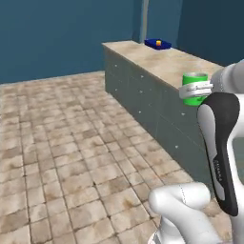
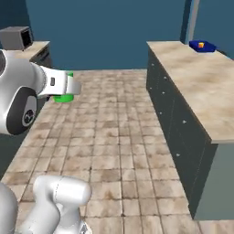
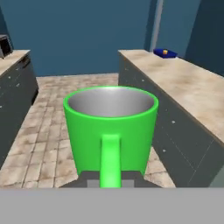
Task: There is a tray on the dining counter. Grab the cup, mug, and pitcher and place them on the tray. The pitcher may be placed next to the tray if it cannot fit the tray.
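My gripper (image 3: 110,182) is shut on the handle of the bright green mug (image 3: 111,124), which it holds upright in the air above the tiled floor. The same mug (image 1: 194,90) (image 2: 64,97) shows beside the white hand (image 2: 64,85) in both base views. At the far end of the dining counter (image 1: 167,62) (image 2: 201,87) (image 3: 188,83) lies the deep-blue tray (image 1: 165,45) (image 2: 210,46) (image 3: 171,54). On it stands the small yellow cup (image 1: 158,43) (image 2: 201,45) (image 3: 165,52). The pitcher is out of view.
A second counter (image 3: 11,61) runs along the left, with a grey microwave (image 2: 16,37) on it. Between the two counters lies a wide aisle of beige floor tiles (image 2: 119,119). Blue walls close the far end.
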